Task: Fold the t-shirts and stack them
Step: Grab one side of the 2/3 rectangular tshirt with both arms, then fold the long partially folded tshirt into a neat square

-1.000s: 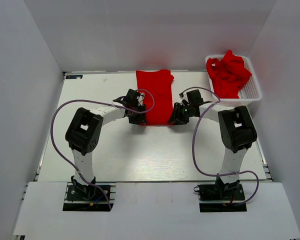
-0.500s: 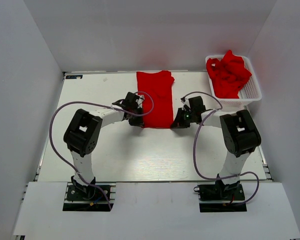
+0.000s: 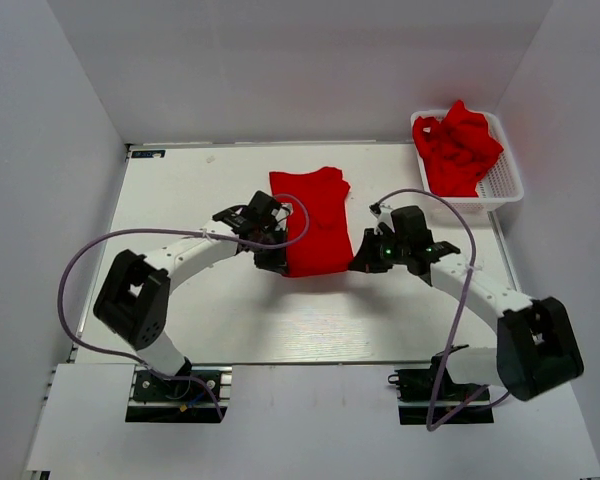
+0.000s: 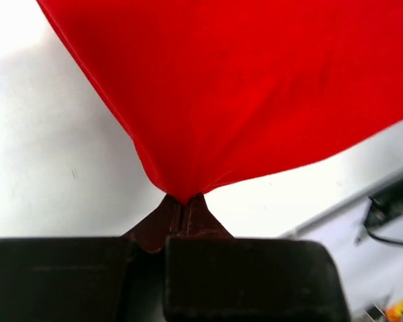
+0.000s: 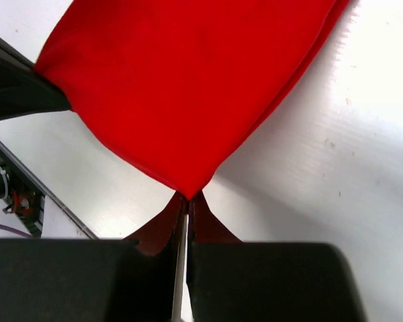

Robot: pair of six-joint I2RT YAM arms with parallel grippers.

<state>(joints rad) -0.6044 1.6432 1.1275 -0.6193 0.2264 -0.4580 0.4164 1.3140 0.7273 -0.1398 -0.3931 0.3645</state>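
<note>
A red t-shirt (image 3: 315,220), folded into a long strip, lies on the white table from the back toward the middle. My left gripper (image 3: 277,262) is shut on its near left corner (image 4: 183,194). My right gripper (image 3: 358,262) is shut on its near right corner (image 5: 188,191). Both hold the near edge lifted off the table. More red t-shirts (image 3: 458,145) lie crumpled in the white mesh basket (image 3: 505,178) at the back right.
White walls enclose the table on the left, back and right. The basket stands against the right wall at the back. Purple cables loop from both arms over the table's middle.
Both grippers have drawn the shirt's near edge toward the front of the table, and the arms have stretched out and risen. The shirt's strip now reaches further forward.
</note>
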